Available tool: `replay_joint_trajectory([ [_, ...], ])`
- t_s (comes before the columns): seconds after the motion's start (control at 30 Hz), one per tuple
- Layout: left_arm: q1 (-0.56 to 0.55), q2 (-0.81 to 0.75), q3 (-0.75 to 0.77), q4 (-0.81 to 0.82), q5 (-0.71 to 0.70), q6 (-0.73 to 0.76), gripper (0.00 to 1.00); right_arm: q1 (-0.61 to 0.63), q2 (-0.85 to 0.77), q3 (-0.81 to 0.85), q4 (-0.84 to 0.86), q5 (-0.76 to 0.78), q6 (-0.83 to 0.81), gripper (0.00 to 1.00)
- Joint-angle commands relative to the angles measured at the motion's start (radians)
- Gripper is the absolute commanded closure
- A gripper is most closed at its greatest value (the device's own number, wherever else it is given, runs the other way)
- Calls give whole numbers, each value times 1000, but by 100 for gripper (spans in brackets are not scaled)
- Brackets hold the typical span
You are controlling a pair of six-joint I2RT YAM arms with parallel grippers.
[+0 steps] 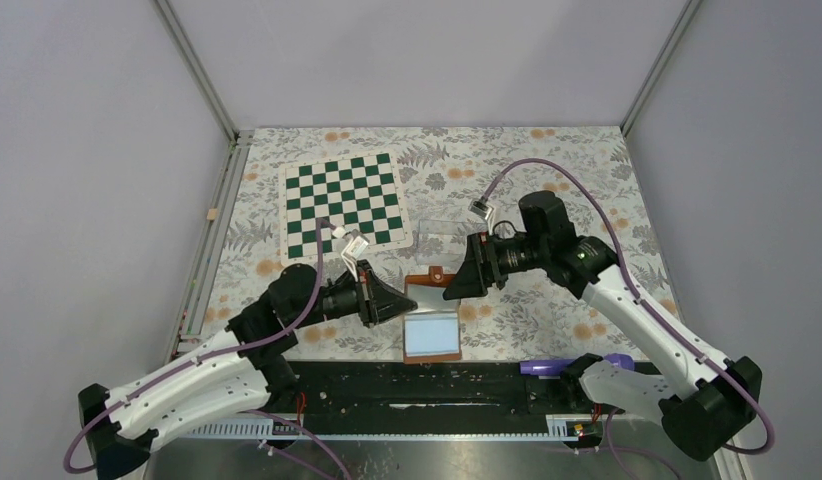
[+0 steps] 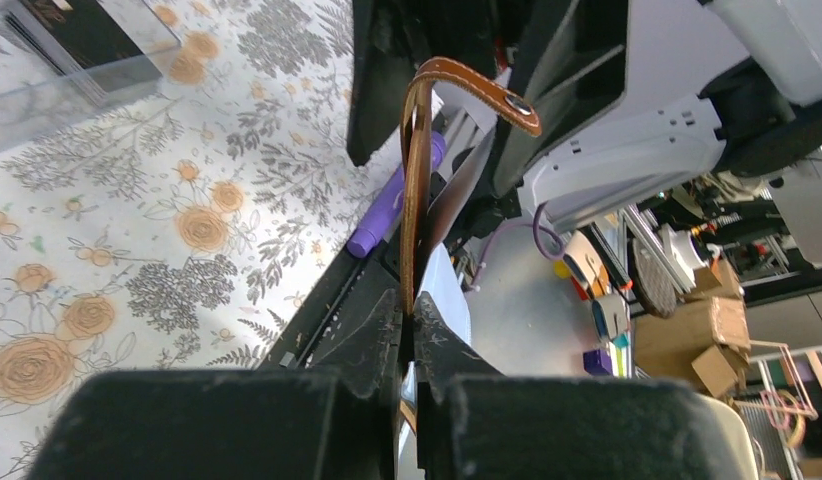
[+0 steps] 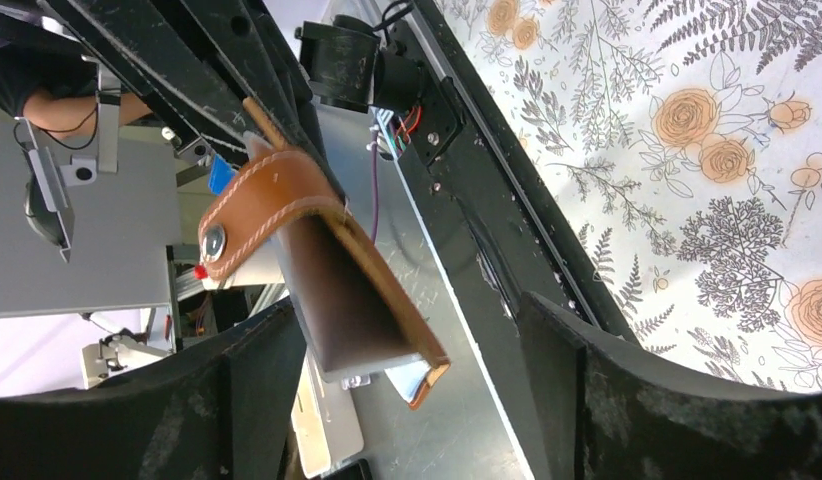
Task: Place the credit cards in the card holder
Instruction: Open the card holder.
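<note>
- The left arm (image 1: pixel 187 385) stretched forward and rightward from its base, wrist held high.
- The left gripper (image 1: pixel 405 303) pointed right, its fingers (image 2: pixel 372 345) pressed nearly together, pinching an edge of the card holder (image 1: pixel 432 335).
- The right arm (image 1: pixel 637 310) bent at the elbow, doubling back leftward.
- The right gripper (image 1: pixel 455 285) faced the left one, its fingers (image 3: pixel 587 400) spread wide apart.

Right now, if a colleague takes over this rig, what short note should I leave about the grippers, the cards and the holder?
Left gripper: shut on the card holder, pinching its leather edge.
Right gripper: open, fingers either side of the holder's snap flap, not clamped.
Credit cards: black, apparently inside the clear box beyond the holder.
Done: holder held open; no card seen in it.
Left: fetch each card and slide it into a sleeve.
</note>
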Motion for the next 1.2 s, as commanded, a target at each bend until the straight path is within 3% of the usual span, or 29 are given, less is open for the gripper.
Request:
replay_joint_trajectory([
  [0.0, 5, 25, 50, 119, 118, -20, 100, 19, 39, 88, -58, -20, -51, 20],
  [0.1, 5, 38, 56, 122, 138, -22, 100, 41, 79, 135, -117, -39, -99, 33],
  [0.27, 5, 45, 64, 120, 146, -17, 100, 120, 133, 193, -229, -36, -181, 45],
  [0.37, 5, 43, 63, 115, 140, -14, 100, 146, 147, 193, -233, -66, -185, 60],
  [0.5, 5, 35, 57, 107, 123, -11, 100, 150, 151, 182, -222, -95, -186, 95],
  [0.57, 5, 29, 53, 99, 113, -7, 100, 149, 148, 171, -203, -94, -172, 100],
  [0.6, 5, 27, 53, 94, 109, -2, 87, 149, 147, 162, -184, -87, -157, 100],
  [0.7, 7, 23, 71, 25, 55, 21, 24, 144, 142, 119, -105, -49, -76, 100],
  [0.77, 8, 25, 96, -63, -18, 36, 7, 137, 143, 83, -47, -35, -10, 100],
  [0.8, 8, 25, 106, -97, -41, 47, 2, 131, 140, 65, -12, -33, 26, 100],
  [0.97, 7, 42, 139, -195, -91, 97, 1, 63, 88, -56, 197, 1, 243, 100],
  [1.17, 7, 139, 137, -240, -62, 135, 7, 6, 30, -247, 697, -53, 635, 100],
])
